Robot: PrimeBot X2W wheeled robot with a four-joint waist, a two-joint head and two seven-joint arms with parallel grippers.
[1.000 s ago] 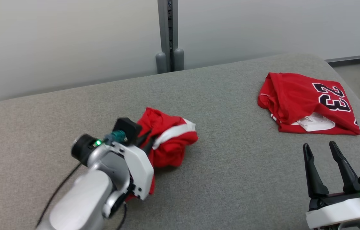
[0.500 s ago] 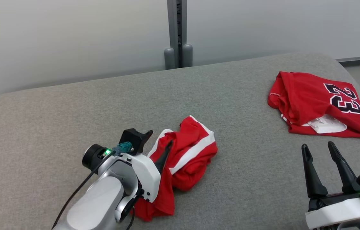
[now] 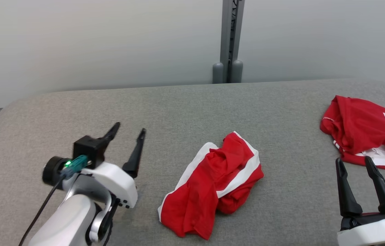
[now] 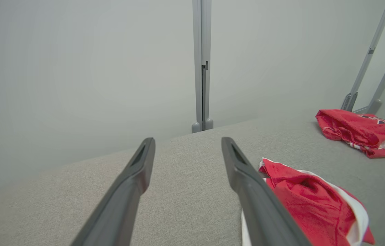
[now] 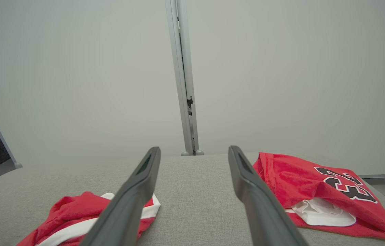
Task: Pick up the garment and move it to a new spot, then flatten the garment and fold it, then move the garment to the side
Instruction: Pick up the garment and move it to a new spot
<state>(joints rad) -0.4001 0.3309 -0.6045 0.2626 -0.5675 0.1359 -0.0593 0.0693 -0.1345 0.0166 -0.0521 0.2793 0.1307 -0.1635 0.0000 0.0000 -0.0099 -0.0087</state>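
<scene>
Grey woven fabric covers the desk (image 3: pixel 178 106), which has rounded corners at the far left and far right. Its far edge runs along a pale wall (image 3: pixel 93 41). An upright grey post (image 3: pixel 231 41) stands against that wall just behind the far edge, right of centre in the head view.

The garment (image 3: pixel 212 188), red with white stripes, lies crumpled in a loose heap near the middle of the desk, towards the near side. Bare fabric surrounds it: a broad band between it and the far edge, and a strip on each side.

The left tool (image 3: pixel 129 127) is at the lower left of the head view. Its two dark fingers are spread wide with nothing between them, pointing towards the far edge. It sits to the left of the garment, clearly apart from it. Beyond its fingers the left part of the desk lies bare up to the rounded corner.

A red jersey (image 3: pixel 359 136) with black numbers and a white lining lies by the far right corner, well apart from the garment and cut off by the right edge of the head view.

The right tool (image 3: pixel 353 160) is at the lower right, its fingers also spread and empty, their tips near the jersey's near edge. In the right wrist view the jersey lies to the right of these fingers and the garment to the left.
</scene>
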